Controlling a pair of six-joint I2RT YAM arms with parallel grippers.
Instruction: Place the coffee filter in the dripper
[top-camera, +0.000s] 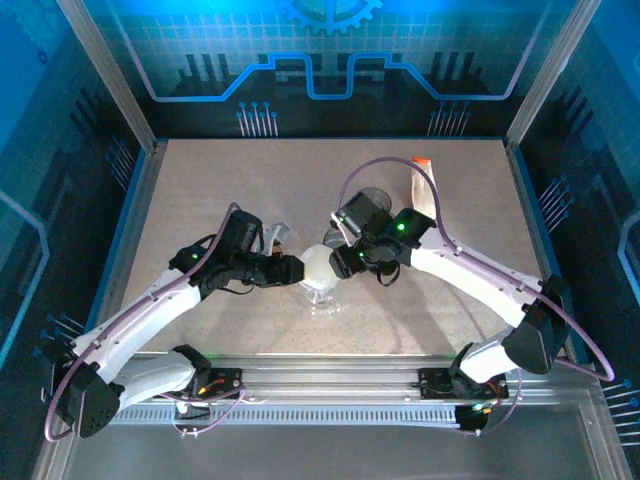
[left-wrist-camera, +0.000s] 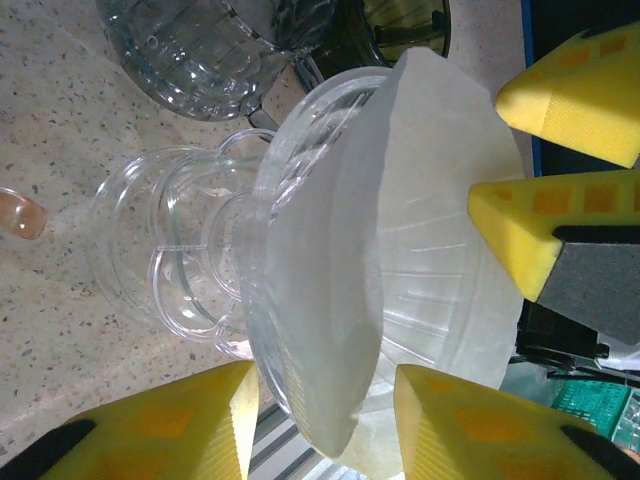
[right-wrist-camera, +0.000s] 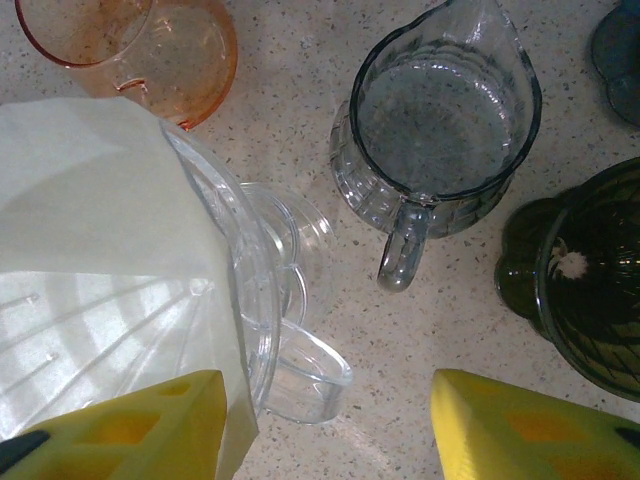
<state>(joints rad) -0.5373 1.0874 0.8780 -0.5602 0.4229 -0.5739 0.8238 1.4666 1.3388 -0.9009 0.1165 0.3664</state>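
White paper, the coffee filter (top-camera: 316, 264), sits opened out inside the clear plastic dripper (top-camera: 323, 293). The dripper stands upright near the middle of the bench (top-camera: 200, 190), somewhat closer to the near edge. The filter's upper edge rises above the dripper's rim. The left gripper (top-camera: 297, 268) is at the dripper's left side. Its yellow fingers (left-wrist-camera: 150, 430) stand either side of the rim and the filter's edge; whether they pinch cannot be told. The right gripper (top-camera: 339, 262) is at the dripper's right side, jaws apart, one finger (right-wrist-camera: 130, 425) at the filter's edge and the other over bare bench. Near the dripper stand a glass pitcher (right-wrist-camera: 440, 110), an orange cup (right-wrist-camera: 170, 50) and a dark green vessel (right-wrist-camera: 590, 290), each apart from the others.
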